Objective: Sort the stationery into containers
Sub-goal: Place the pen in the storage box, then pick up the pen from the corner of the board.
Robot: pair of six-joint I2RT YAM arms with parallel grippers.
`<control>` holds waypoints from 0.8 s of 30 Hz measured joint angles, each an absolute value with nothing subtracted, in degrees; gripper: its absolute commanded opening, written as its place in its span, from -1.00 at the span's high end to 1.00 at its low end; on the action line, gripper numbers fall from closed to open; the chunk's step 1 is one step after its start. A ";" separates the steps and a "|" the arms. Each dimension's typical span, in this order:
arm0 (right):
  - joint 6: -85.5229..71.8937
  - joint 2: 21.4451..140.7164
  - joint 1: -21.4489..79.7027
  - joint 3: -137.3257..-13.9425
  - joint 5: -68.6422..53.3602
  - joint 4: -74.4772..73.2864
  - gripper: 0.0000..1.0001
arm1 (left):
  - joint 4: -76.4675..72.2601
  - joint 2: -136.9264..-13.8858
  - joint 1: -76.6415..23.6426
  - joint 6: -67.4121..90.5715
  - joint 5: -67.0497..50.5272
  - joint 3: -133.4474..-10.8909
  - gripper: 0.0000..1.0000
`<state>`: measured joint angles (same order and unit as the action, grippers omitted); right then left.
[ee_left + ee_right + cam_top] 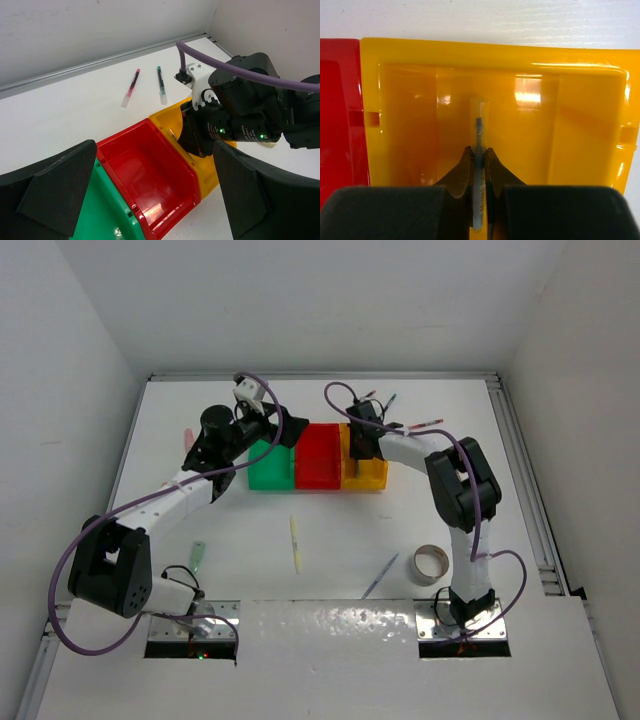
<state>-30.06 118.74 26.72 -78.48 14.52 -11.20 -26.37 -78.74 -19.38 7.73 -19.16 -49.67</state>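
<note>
– Progress on the sorting?
– Barely starting, I'm judging. Right gripper [479, 156] is pinching a clear pen [478, 127], pointing it into the yellow bin [580, 125] towards the far edge.
– Left gripper?
– It is hanging with fingers spread wide over the green bin [107, 215] and red bin [150, 165], carrying nothing that I'm seeing. The red bin is showing a bare floor.
– What is waiting?
– Yellow pen [295, 543], blue pen [380, 576] and tape roll [432, 564] are lying towards the near edge. Green piece [198, 557] is lying near-left, pink piece [188, 440] by the left edge. Red pen [130, 87] and green pen [160, 85] are lying along the far edge.
</note>
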 measured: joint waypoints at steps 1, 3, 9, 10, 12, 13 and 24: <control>-30.04 118.87 26.72 -78.50 14.52 -11.20 0.82 | -26.39 -78.74 -19.38 7.70 -19.16 -49.63 -0.99; -30.09 119.11 26.72 -78.72 14.57 -11.25 0.68 | -26.74 -78.74 -19.38 7.70 -19.07 -49.63 -0.99; -30.24 119.13 26.72 -79.59 14.85 -11.31 0.49 | -27.40 -78.74 -19.38 7.44 -19.00 -49.60 -0.99; -30.24 119.13 26.72 -79.68 14.83 -11.29 0.47 | -27.57 -78.74 -19.38 7.33 -19.00 -49.60 -0.99; -30.26 119.13 26.72 -79.77 14.81 -11.27 0.44 | -28.01 -78.74 -19.38 7.29 -19.00 -49.60 -0.99; -30.26 119.13 26.72 -79.77 14.81 -11.29 0.45 | -28.16 -78.74 -19.38 7.27 -19.00 -49.60 -0.99; -27.22 110.39 26.85 -79.68 13.34 -14.04 0.18 | -28.75 -78.74 -19.38 6.70 -18.92 -49.60 -0.96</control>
<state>-27.22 110.39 26.85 -79.68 13.34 -14.04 -28.75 -78.74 -19.38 6.70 -18.92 -49.60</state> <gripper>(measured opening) 0.349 0.996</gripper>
